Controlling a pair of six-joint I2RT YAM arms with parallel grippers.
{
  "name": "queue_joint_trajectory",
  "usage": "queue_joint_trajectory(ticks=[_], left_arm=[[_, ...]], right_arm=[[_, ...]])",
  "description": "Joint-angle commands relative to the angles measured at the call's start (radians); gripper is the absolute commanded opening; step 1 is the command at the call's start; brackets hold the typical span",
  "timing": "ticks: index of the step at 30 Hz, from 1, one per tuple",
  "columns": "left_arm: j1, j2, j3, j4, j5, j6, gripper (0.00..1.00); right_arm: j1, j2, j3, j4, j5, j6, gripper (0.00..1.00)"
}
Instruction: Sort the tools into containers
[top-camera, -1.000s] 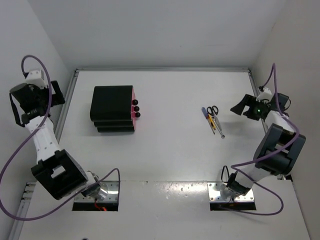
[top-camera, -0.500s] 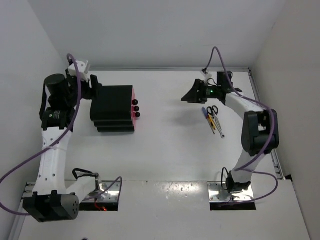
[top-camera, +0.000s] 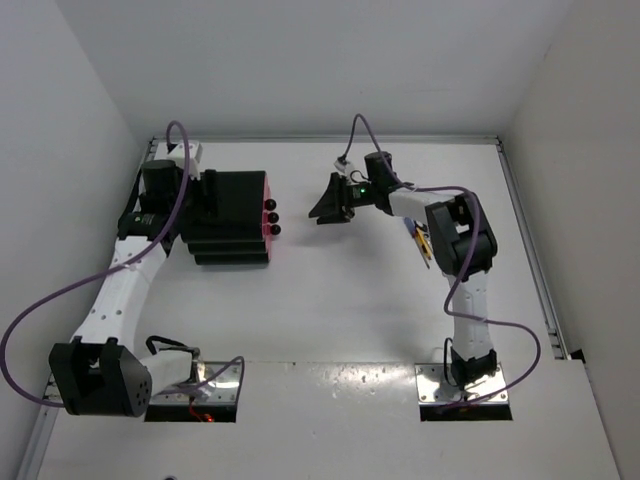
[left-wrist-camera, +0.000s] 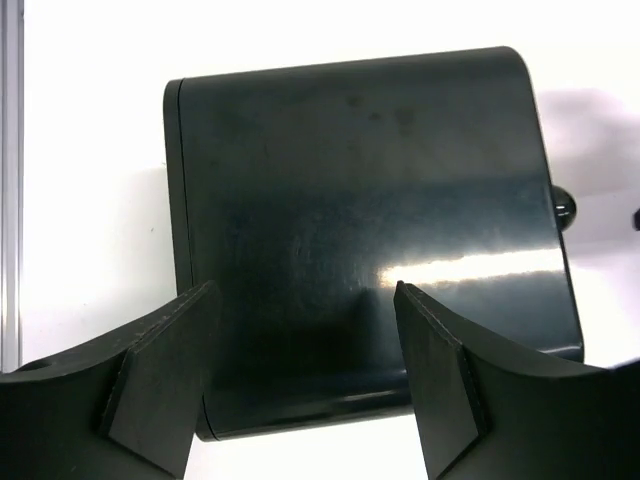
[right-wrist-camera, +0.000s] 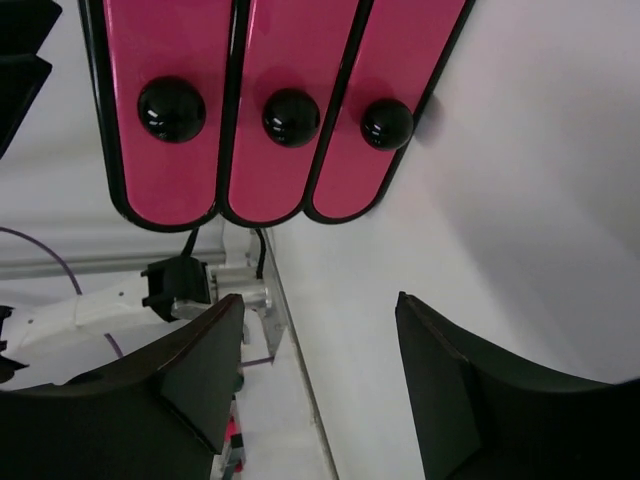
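drawer cabinet (top-camera: 225, 215): one, squat black box, on the left half of the white table (top-camera: 340, 320). top is smooth and glossy with rounded corners and catches a bright streak of light in the left wrist view (left-wrist-camera: 360, 200).

left gripper (top-camera: 203, 193): one, at the cabinet's left end, reaching over its top. two dark wedge-shaped fingers (left-wrist-camera: 160, 380) spread wide, nothing between them. whether they touch the lid cannot be told.

drawers (top-camera: 266, 216): three, stacked in the cabinet, fronts on its right face. all three pushed in, so contents cannot be seen. fronts are shiny magenta plastic, long slabs with rounded ends, each set in a thin black rim (right-wrist-camera: 165, 170).

knobs (top-camera: 272, 217): three, one per drawer, round, glossy black, standing in a row (right-wrist-camera: 291, 117).

right gripper (top-camera: 328, 205): one, near the knobs but apart from them, pointed at the drawer fronts. two dark matte fingers (right-wrist-camera: 195, 370) parted, grasping nothing.

tools (top-camera: 420, 236): small cluster lying flat on the table, right of centre, well apart from the cabinet and outside every drawer. mostly covered by the right arm (top-camera: 455, 235). a blue handle tip and a yellow handle show. the count cannot be told from here.
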Motion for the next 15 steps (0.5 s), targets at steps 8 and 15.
queue_joint_trajectory(ticks=[8,15], left_arm=[[0.0,0.078,0.009,0.038,-0.009,-0.026,0.76],[-0.02,0.099,0.009,0.047,-0.022,-0.026,0.76]], right_arm=[[0.071,0.161,0.107,0.361,-0.066,0.298,0.55],[0.102,0.27,0.14,0.505,-0.038,0.474,0.52]])
